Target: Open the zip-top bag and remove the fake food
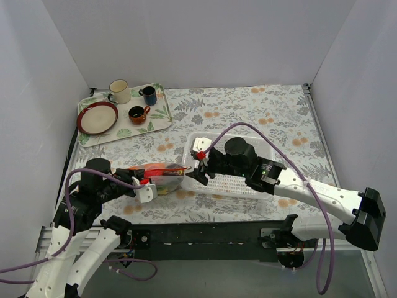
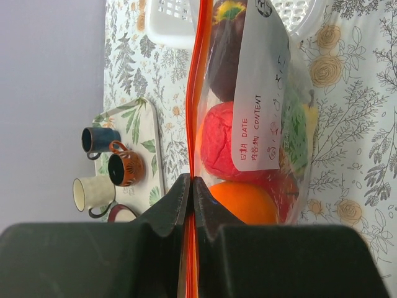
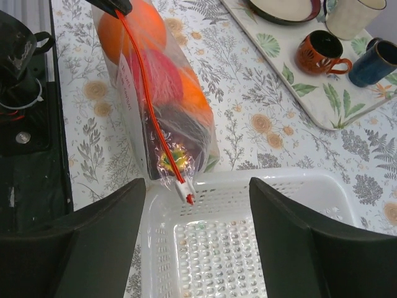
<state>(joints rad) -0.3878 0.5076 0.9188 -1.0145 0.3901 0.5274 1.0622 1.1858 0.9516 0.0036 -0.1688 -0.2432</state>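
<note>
Floral tablecloth (image 1: 260,112) | left pincer (image 2: 191,186) pinching zip-top bag (image 2: 260,93), seemingly zipped | right pincer (image 3: 197,186) spread

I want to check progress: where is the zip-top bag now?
Top view: the zip-top bag is left of centre, its zipper edge pinched by the left tool, its other end at the white basket.

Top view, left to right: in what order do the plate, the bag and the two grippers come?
plate → left gripper → bag → right gripper
</note>
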